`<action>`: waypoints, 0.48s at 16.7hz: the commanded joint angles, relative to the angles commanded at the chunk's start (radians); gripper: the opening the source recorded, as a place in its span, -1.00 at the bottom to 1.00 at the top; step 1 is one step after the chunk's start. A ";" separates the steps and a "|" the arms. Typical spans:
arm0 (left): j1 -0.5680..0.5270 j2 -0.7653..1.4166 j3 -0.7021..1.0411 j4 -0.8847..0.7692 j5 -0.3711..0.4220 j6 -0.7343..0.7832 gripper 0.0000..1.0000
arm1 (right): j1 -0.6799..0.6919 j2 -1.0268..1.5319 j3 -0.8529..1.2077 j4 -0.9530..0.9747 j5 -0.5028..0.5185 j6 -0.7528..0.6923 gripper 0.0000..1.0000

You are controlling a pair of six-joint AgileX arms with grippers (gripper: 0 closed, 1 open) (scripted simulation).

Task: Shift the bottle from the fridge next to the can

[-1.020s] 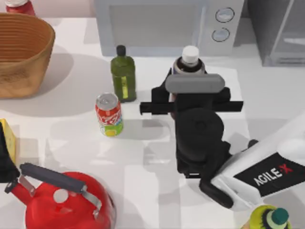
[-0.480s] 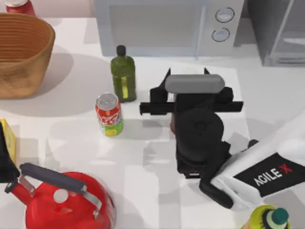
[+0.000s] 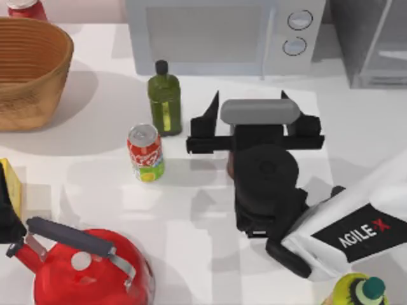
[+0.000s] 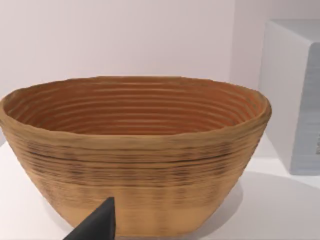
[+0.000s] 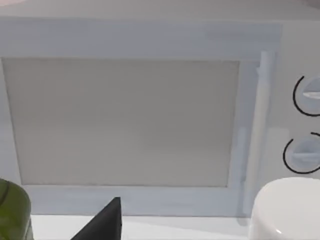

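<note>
bottle (image 5: 287, 210) stands under the right gripper (image 3: 248, 108), whose fingers are spread wide, likely released right of the can (image 3: 145, 152).

My white table (image 3: 191, 216) carries a wicker basket (image 3: 28, 70), microwave (image 3: 216, 35) and fridge (image 3: 375, 41). I also see an olive-green bottle (image 3: 165, 101), soda can (image 3: 145, 152) and red kettle (image 3: 89, 270).

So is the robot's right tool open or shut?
Open. In the top view the right tool has its two black fingers spread wide apart in front of the microwave.
</note>
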 joint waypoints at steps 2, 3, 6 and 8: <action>0.000 0.000 0.000 0.000 0.000 0.000 1.00 | -0.001 0.000 0.000 0.000 0.000 0.000 1.00; 0.000 0.000 0.000 0.000 0.000 0.000 1.00 | -0.001 -0.001 0.001 -0.001 0.001 0.001 1.00; 0.000 0.000 0.000 0.000 0.000 0.000 1.00 | 0.005 -0.019 0.014 -0.024 0.018 0.028 1.00; 0.000 0.000 0.000 0.000 0.000 0.000 1.00 | 0.020 -0.027 -0.004 -0.032 0.024 0.046 1.00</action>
